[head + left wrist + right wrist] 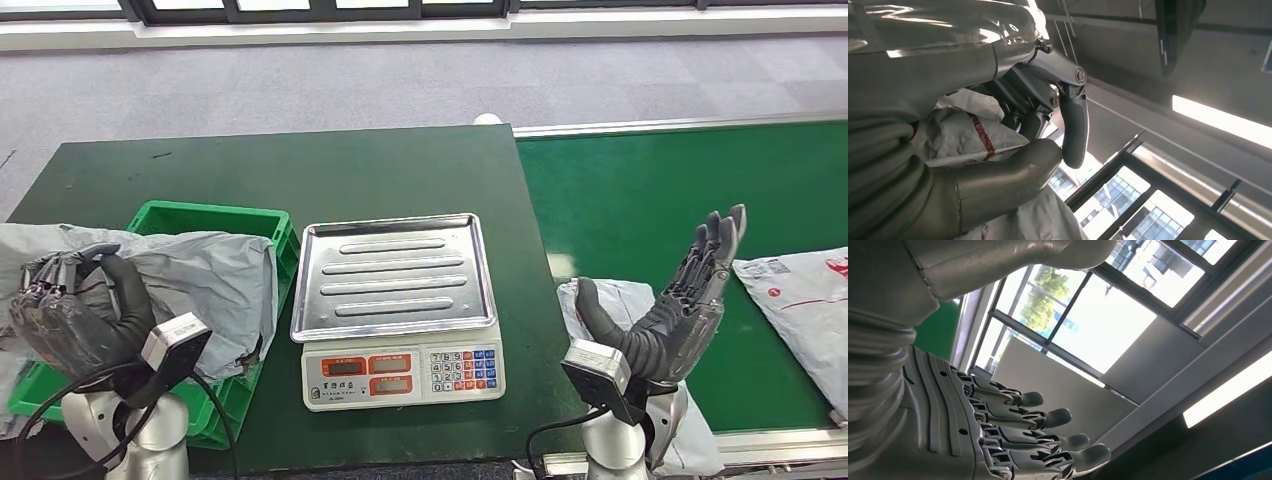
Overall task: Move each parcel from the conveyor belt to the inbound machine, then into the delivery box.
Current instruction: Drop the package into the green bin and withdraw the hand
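So the left hand (pixel 75 315) is wrapped around a grey parcel (pixel 215 280), thumb and fingers curled into the crinkly plastic, and the bag hangs over the green box (pixel 260 222) at the left end of the dark green counter (pixel 300 170), draped across its rim. The left wrist view backs that up: thumb (pixel 1013 172) pressed against white-grey bag (pixel 963 132) with a red stripe on it, dark fingers (pixel 1074 125) hooked around the other side. The scale (pixel 400 305) sits in the middle of the counter just beside the box, steel tray bare. The right hand (pixel 680 300) is up in the air over the belt (pixel 660 190), palm turned inward, fingers straight and spread, holding nothing; in its own wrist view the fingers (pixel 1048 417) are stretched out against the windows. Right below that hand there's a second parcel (pixel 620 300) lying at the near edge of the belt, and a third parcel (pixel 800 300) with red print sits further right on the belt
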You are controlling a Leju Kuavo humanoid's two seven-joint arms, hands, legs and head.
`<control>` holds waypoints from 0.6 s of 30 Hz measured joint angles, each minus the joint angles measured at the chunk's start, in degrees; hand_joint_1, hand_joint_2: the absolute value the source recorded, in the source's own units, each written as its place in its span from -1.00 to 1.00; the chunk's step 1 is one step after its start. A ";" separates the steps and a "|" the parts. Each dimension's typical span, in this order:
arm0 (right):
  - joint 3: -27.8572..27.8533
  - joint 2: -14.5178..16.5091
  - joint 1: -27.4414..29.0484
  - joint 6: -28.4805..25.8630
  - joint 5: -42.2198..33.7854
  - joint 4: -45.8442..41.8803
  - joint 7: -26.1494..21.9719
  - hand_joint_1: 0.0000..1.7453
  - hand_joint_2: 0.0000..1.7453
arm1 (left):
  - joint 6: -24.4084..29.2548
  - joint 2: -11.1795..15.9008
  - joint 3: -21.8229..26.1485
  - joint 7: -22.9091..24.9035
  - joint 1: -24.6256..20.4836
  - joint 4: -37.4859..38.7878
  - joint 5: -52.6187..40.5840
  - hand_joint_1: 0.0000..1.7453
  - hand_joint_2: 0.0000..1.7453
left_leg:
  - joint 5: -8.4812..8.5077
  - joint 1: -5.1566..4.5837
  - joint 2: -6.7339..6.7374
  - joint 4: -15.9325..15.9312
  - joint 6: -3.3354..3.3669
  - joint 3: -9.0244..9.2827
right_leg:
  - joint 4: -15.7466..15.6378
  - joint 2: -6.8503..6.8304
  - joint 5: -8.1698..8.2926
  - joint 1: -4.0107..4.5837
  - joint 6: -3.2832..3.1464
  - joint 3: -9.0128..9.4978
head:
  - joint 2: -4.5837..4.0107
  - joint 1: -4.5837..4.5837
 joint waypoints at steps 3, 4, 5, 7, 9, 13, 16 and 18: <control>0.00 0.00 -0.01 0.00 -0.04 0.01 0.01 -1.00 1.00 | 0.00 -0.08 0.34 1.06 -2.29 0.11 -1.94 1.00 1.00 | 0.01 0.00 -0.05 0.00 0.00 0.00 | 0.00 -0.07 0.00 0.00 0.00 -0.01 | 0.00 0.00; 0.00 0.00 -0.01 0.00 -0.10 0.02 0.06 -1.00 1.00 | -0.02 -0.16 0.48 1.94 -3.40 0.77 -3.38 1.00 1.00 | 0.01 0.00 -0.07 0.00 0.01 0.01 | 0.00 -0.10 0.00 0.00 0.00 0.00 | 0.00 0.00; 0.00 0.00 -0.02 0.00 -0.15 0.02 0.16 -1.00 1.00 | -0.04 -0.30 0.66 3.31 -4.74 2.12 -5.41 0.98 1.00 | 0.02 0.00 -0.09 0.00 0.02 0.01 | 0.00 -0.12 0.01 -0.01 0.01 0.02 | 0.00 0.00; 0.00 0.01 -0.04 0.00 -0.09 0.03 0.37 -1.00 1.00 | -0.10 -0.71 1.27 7.04 -7.89 7.31 -10.25 0.26 1.00 | 0.05 -0.02 -0.16 0.00 0.05 0.01 | 0.00 -0.20 0.03 -0.02 0.04 0.08 | 0.00 0.00; 0.00 0.02 -0.06 0.00 0.02 0.08 0.56 -1.00 1.00 | -0.19 -1.08 2.20 10.50 -10.87 14.27 -14.33 -0.73 1.00 | 0.10 -0.02 -0.23 0.00 0.05 0.00 | 0.00 -0.25 0.09 -0.02 0.06 0.13 | 0.00 -0.01; 0.02 0.02 -0.07 0.00 0.02 0.35 0.29 -1.00 1.00 | -0.23 -1.44 4.02 11.99 -14.71 24.50 -15.97 -1.00 1.00 | 0.14 -0.02 -0.14 0.01 0.02 -0.01 | 0.00 -0.13 0.20 -0.03 0.10 0.10 | 0.00 0.00; 0.01 0.02 -0.07 0.00 0.05 0.52 -0.04 -1.00 1.00 | -0.20 -1.85 5.55 10.71 -16.22 29.40 -15.10 -1.00 1.00 | 0.13 -0.03 -0.15 0.01 0.03 -0.02 | 0.00 -0.13 0.19 -0.04 0.10 0.09 | 0.00 0.00; 0.01 0.02 -0.07 0.00 0.09 0.56 -0.12 -1.00 1.00 | -0.16 -2.23 6.60 9.85 -16.64 31.26 -15.02 -1.00 1.00 | 0.12 -0.03 -0.15 0.01 0.03 -0.05 | 0.00 -0.13 0.18 -0.04 0.10 0.06 | 0.00 0.00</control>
